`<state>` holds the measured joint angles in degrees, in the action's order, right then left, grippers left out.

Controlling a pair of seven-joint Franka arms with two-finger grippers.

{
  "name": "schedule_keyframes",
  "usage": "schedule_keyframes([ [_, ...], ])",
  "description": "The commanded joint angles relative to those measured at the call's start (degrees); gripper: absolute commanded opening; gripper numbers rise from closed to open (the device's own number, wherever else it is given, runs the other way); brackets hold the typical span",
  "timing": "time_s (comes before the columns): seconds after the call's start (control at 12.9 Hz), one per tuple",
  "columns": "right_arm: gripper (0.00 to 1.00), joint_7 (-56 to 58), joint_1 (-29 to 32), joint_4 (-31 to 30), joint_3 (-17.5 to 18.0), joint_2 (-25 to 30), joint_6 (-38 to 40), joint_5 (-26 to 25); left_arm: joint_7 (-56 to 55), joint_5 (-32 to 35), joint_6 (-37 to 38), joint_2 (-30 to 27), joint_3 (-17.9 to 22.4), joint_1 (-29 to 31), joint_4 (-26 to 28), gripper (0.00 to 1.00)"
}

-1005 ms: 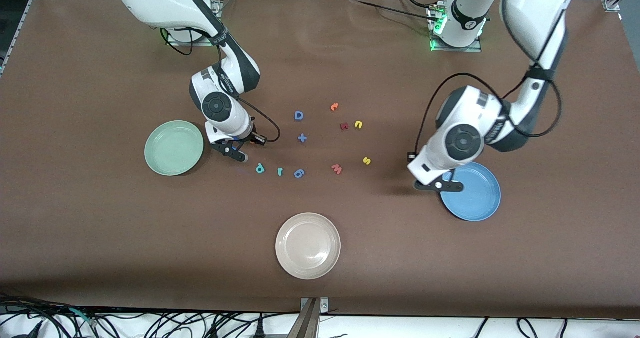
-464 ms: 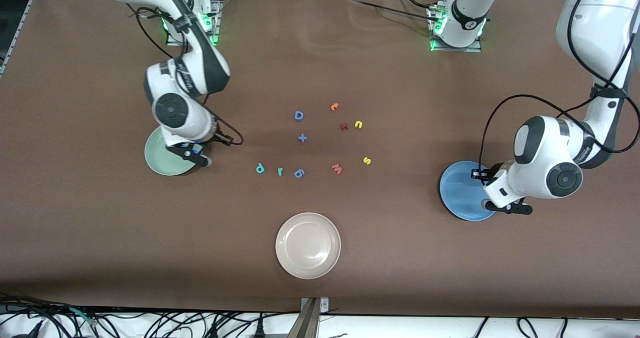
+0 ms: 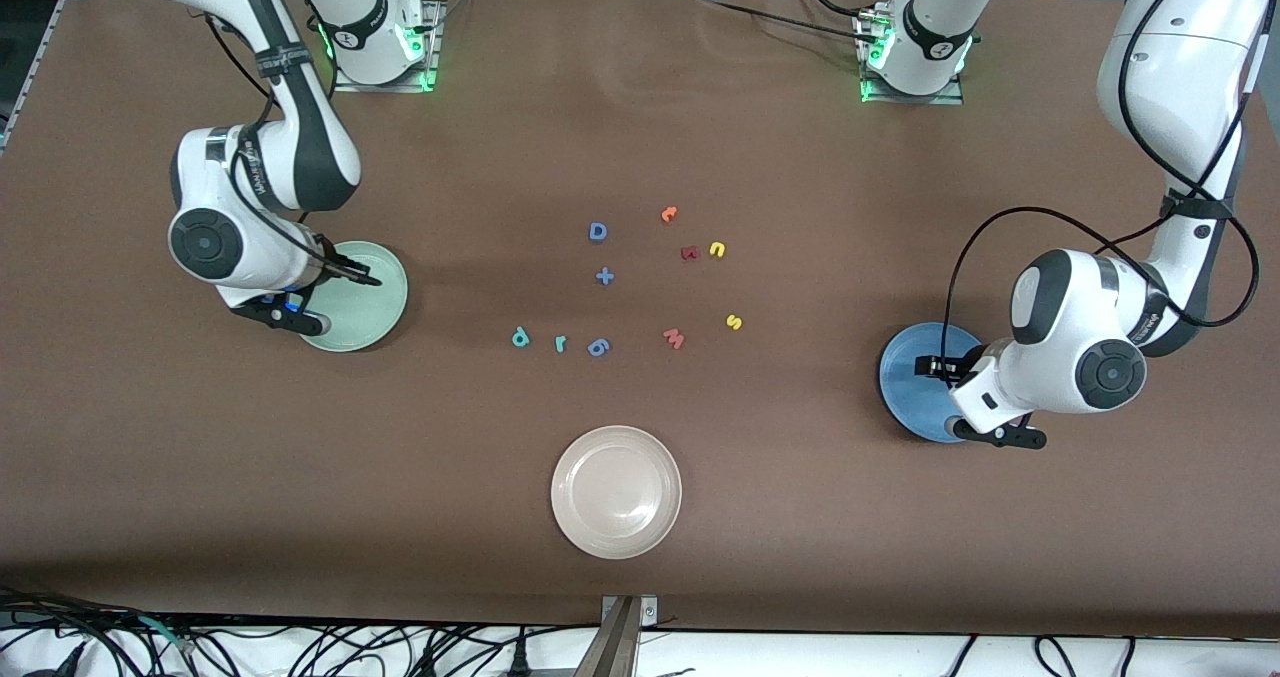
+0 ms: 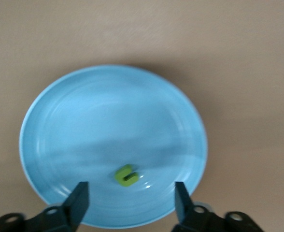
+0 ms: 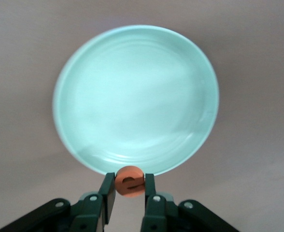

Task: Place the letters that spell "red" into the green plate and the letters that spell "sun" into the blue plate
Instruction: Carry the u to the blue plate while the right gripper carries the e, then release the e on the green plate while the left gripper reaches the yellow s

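Note:
The green plate (image 3: 365,292) (image 5: 137,96) lies toward the right arm's end of the table. My right gripper (image 3: 298,321) (image 5: 129,191) hangs over its rim, shut on the orange "e" (image 5: 129,181). The blue plate (image 3: 912,375) (image 4: 113,140) lies toward the left arm's end. A bright green "u/n" letter (image 4: 126,175) rests in it. My left gripper (image 3: 1000,435) (image 4: 130,200) is over the plate's rim, open and holding nothing. On the table between the plates lie the teal "d" (image 3: 520,337), the "r" (image 3: 560,343), the yellow "s" (image 3: 734,322) and the yellow "u/n" (image 3: 716,249).
A beige-white plate (image 3: 615,492) sits nearer the front camera. Other letters lie mid-table: blue "D" (image 3: 598,232), blue plus (image 3: 604,277), blue "6" (image 3: 598,347), pink "w" (image 3: 673,337), dark red letter (image 3: 688,253), orange hooked letter (image 3: 669,214).
My right arm swung from beside the letter row to the green plate's rim. My left arm shifted across the blue plate and its gripper opened, leaving the green letter in the plate.

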<state>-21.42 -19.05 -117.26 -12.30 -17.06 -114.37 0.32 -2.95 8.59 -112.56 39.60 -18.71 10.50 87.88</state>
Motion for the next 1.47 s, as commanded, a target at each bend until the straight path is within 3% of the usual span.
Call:
schedule_keyframes([
  [0.0, 0.00, 4.6, -0.2, -3.8, -2.1, -0.6, -3.7, 1.2, -5.8, -1.9, 0.6, -0.2, -1.8, -4.8, -0.9, 1.00],
  [0.23, 0.00, 5.1, -0.2, -10.3, -2.1, -2.2, -13.2, 1.6, -18.5, -5.9, -3.4, -0.2, -5.1, -8.0, 0.7, 1.00],
  [0.39, 0.00, 5.9, -0.2, -10.4, -2.1, -4.3, -15.2, 2.4, -24.4, -5.8, -7.3, -0.4, -6.6, -10.2, 2.7, 1.00],
  [0.7, 0.05, 8.4, 0.2, -10.4, -2.1, -4.9, -15.3, 3.3, -32.3, -4.9, -26.8, -4.1, -6.5, -14.6, 17.1, 1.00],
  [0.77, 0.08, 8.4, 0.3, -10.4, -2.1, -4.9, -15.3, 3.3, -34.5, -3.1, -28.8, -4.0, -6.3, -16.0, 18.4, 1.00],
  [0.85, 0.22, 8.5, 0.4, -10.4, -2.1, -4.8, -15.2, 3.3, -38.9, 1.6, -29.0, -3.7, -6.4, -16.8, 18.6, 1.00],
  [1.01, 0.73, 8.5, 0.4, -10.4, -2.1, -4.6, -15.1, 3.3, -48.9, 12.3, -29.0, -2.7, -6.7, -18.1, 18.6, 1.00],
  [1.16, 0.92, 8.3, 0.4, -10.0, -2.1, -3.9, -15.0, 3.3, -51.9, 15.5, -29.0, -2.3, -6.7, -18.9, 18.6, 1.00],
  [1.24, 0.98, 7.7, 0.4, -9.8, -2.0, -3.0, -14.8, 3.4, -52.0, 15.5, -29.0, -2.1, -6.7, -19.0, 18.6, 1.00],
  [1.39, 0.98, 6.7, 0.3, -8.2, -1.8, -2.0, -13.3, 7.9, -52.3, 15.7, -29.0, -1.2, -6.7, -19.5, 18.6, 0.97],
])
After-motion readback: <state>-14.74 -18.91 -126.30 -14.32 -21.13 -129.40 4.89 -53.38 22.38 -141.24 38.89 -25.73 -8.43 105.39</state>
